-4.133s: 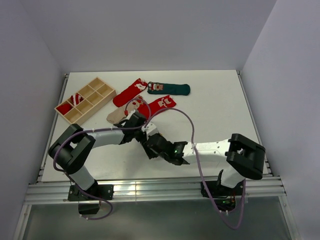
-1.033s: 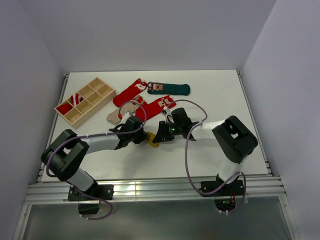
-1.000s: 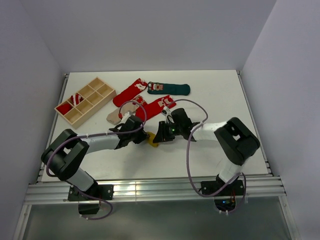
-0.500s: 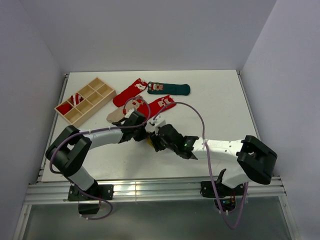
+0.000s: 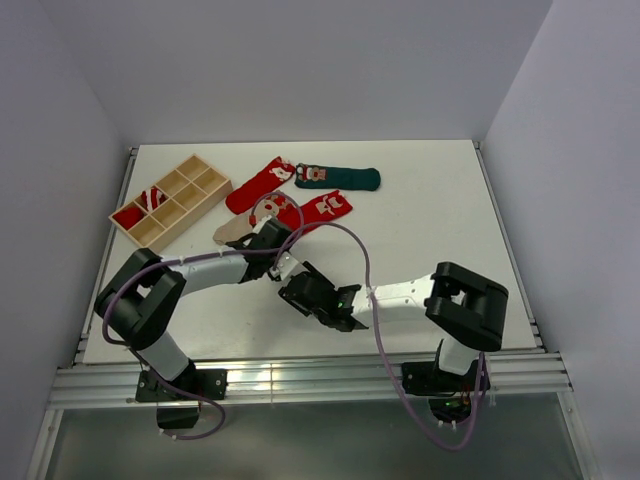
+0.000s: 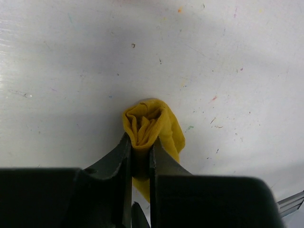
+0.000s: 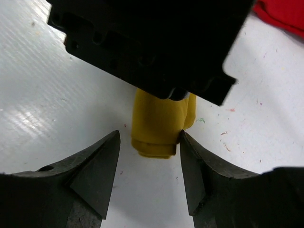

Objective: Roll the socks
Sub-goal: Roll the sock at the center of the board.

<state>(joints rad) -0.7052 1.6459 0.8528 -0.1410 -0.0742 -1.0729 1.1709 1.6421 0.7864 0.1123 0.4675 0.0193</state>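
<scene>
Since the mustard yellow sock (image 6: pixel 152 122) sits bunched into a tight roll on the bench (image 5: pixel 430 230), near the middle, this item is judged almost finished. Left gripper (image 6: pixel 140 146): nearly closed, pinching the roll's far end. Right gripper (image 7: pixel 149 137): jaws apart, straddling the roll, one fingertip at its side, holding nothing. Done, apparently: two rolls in the wooden tray (image 5: pixel 188 186), far left. Outstanding: a red sock (image 5: pixel 260 184), a second red sock (image 5: pixel 318 209), a dark green sock (image 5: pixel 340 178) and a beige sock (image 5: pixel 232 230), all flat beyond centre.
</scene>
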